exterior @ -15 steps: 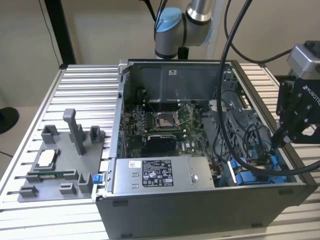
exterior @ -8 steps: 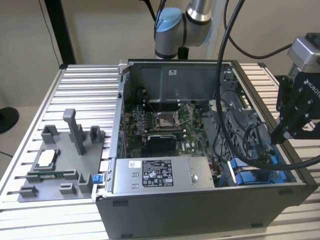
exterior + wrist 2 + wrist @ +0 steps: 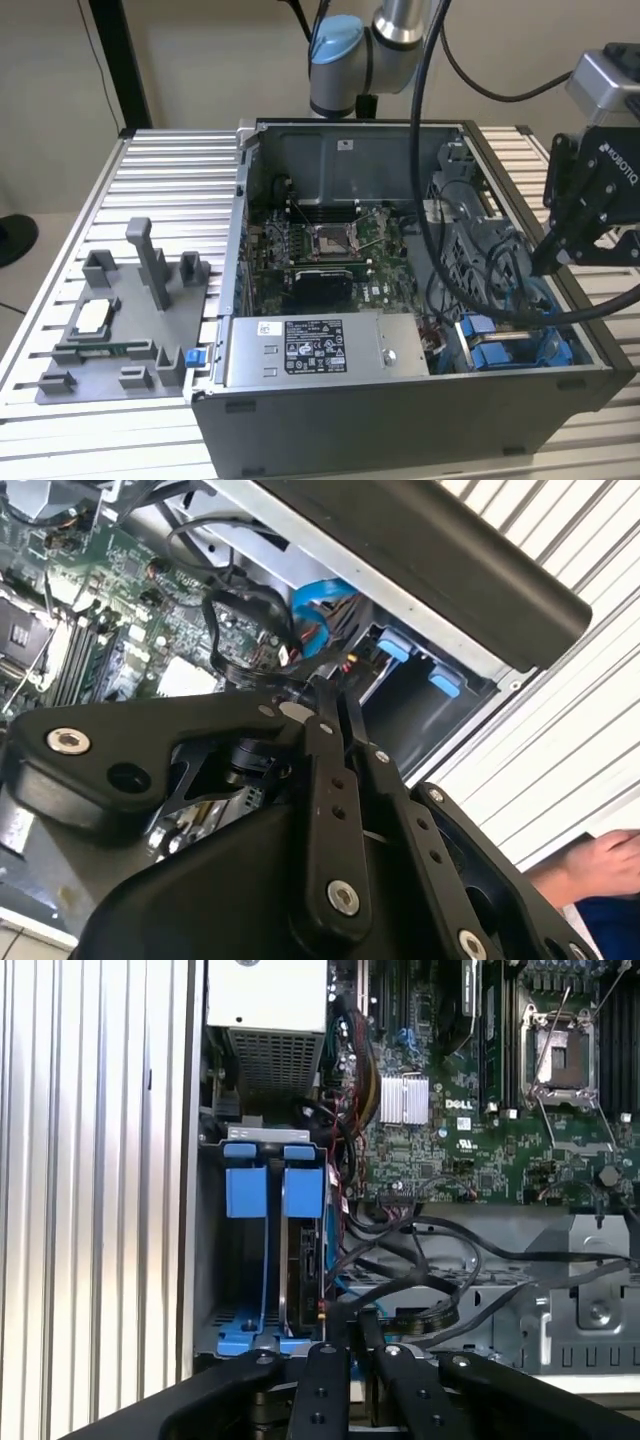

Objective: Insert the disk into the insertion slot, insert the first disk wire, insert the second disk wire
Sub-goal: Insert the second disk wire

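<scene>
My gripper (image 3: 547,264) reaches down into the open computer case at the exterior view's right. Its two black fingers stand close together in both wrist views, the gripper (image 3: 330,685) (image 3: 346,1318) shut on the end of a black disk wire (image 3: 440,1312) (image 3: 240,610) just above the drive bay. The insertion slot (image 3: 246,1332) (image 3: 505,350) is a dark cage with bright blue rails and tabs (image 3: 246,1192). The disk (image 3: 303,1260) sits edge-on inside it, under the second blue tab. A blue wire (image 3: 318,610) runs beside the fingertips.
The grey power-supply box (image 3: 310,350) (image 3: 268,1000) lies next to the bay, and the green motherboard (image 3: 330,250) lies beyond it. A bundle of black cables (image 3: 420,1235) crosses the case. A grey fixture (image 3: 120,320) sits on the slatted table. A person's hand (image 3: 600,870) shows outside the case.
</scene>
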Tool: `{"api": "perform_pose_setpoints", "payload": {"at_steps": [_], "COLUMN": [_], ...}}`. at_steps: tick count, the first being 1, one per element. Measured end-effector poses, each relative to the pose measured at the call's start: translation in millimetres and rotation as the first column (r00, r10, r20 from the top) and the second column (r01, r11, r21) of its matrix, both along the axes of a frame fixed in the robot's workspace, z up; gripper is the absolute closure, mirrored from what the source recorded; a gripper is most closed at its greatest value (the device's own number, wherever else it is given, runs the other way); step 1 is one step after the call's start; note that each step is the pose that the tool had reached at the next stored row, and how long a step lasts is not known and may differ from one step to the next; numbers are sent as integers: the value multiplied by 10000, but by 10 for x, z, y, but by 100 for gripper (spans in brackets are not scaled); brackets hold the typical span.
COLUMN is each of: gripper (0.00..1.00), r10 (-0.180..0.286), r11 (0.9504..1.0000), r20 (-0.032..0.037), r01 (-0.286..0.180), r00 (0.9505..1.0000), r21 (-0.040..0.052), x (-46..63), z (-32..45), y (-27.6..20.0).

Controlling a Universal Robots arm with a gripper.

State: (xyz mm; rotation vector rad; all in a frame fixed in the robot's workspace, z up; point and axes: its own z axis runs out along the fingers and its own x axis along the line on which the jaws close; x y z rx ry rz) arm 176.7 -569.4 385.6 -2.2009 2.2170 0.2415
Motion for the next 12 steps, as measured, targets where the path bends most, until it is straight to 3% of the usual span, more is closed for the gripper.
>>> {"api": "perform_pose_setpoints", "payload": {"at_steps": [5,12], "gripper": [100,100], "r10": [-33,-39], "r11": [9999,9999], "r20": [-1,43], "r01": [33,39], "r00": [10000,10000], "r21": [112,125], "x": [-123,-289], "z": [24,21], "y": [-7,-11]}}
